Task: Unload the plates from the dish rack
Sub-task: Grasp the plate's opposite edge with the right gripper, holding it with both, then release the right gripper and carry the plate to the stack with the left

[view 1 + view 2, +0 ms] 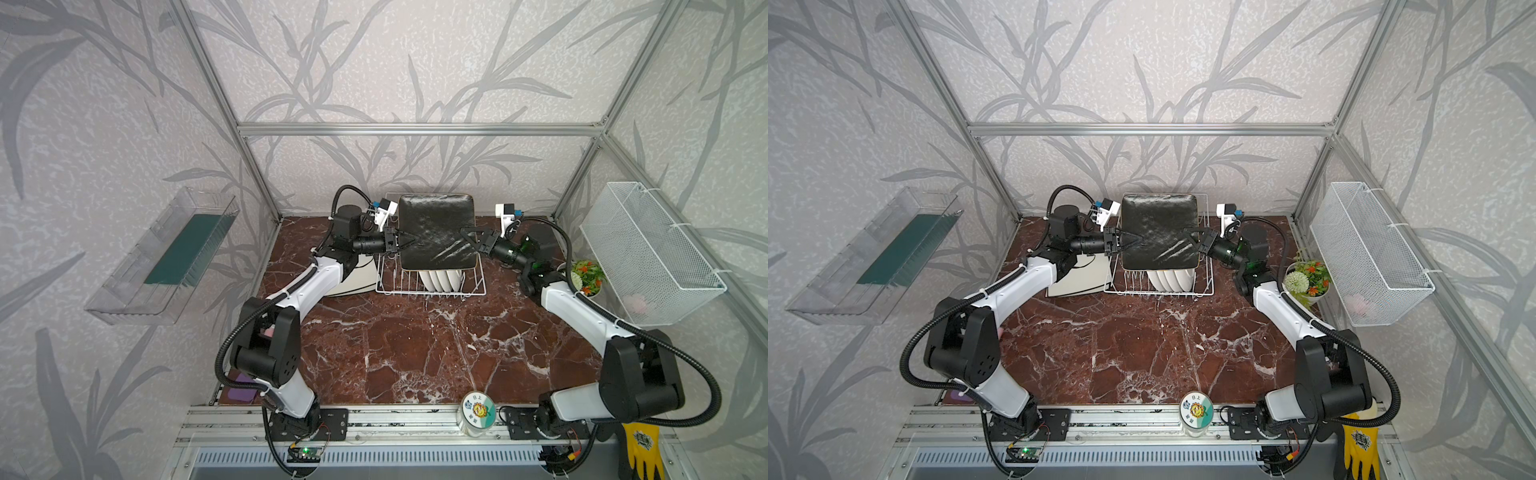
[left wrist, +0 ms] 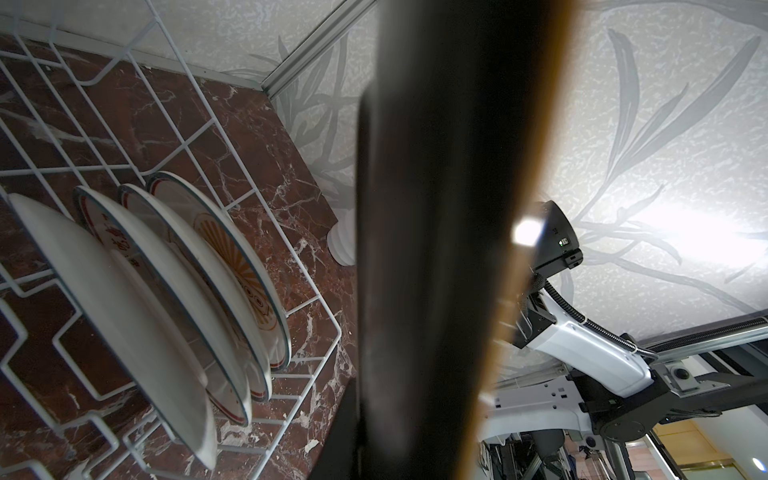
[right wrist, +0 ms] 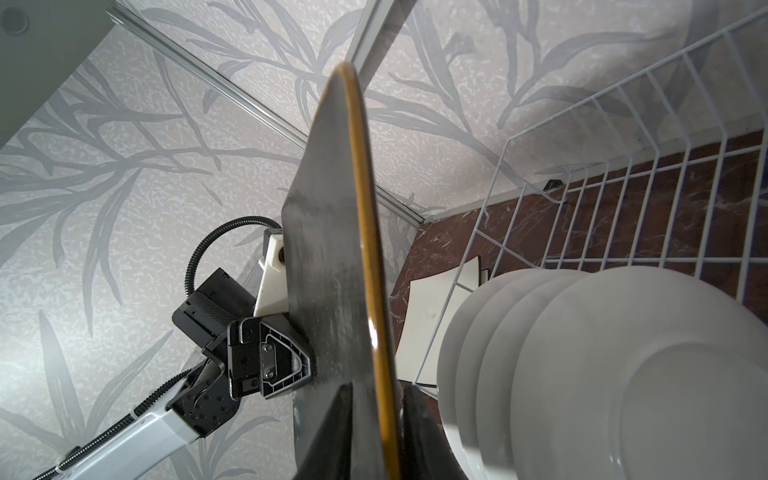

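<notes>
Top views both show the black plate (image 1: 436, 237) held upright and raised over the dish rack (image 1: 390, 291), between the two arms. On the left, the left gripper (image 1: 411, 240) is clamped on the plate's left edge; the right wrist view shows one of its fingers (image 3: 282, 357) flat against the dark face. On the right, the right gripper (image 1: 465, 237) straddles the opposite edge, but I cannot tell whether it is pinching or slack. This reads as the placing of the black plate in the rack, perhaps a hand-over to the left arm. Just left of the rack a cream plate (image 1: 353, 282) lies flat on the table. The next move likely calls for one arm to let go and the other to lower the plate upright into the rack. It must not knock the four round plates (image 1: 440, 279) standing in the rack's slots below. The table (image 1: 415, 357) is red-brown veined marble. A clear shelf (image 1: 166, 257) hangs on the left wall and a jar (image 1: 478, 411) stands at the front edge. A potted plant (image 1: 586, 276) and a mesh basket (image 1: 648, 249) sit at right, before leaf-patterned walls.
</notes>
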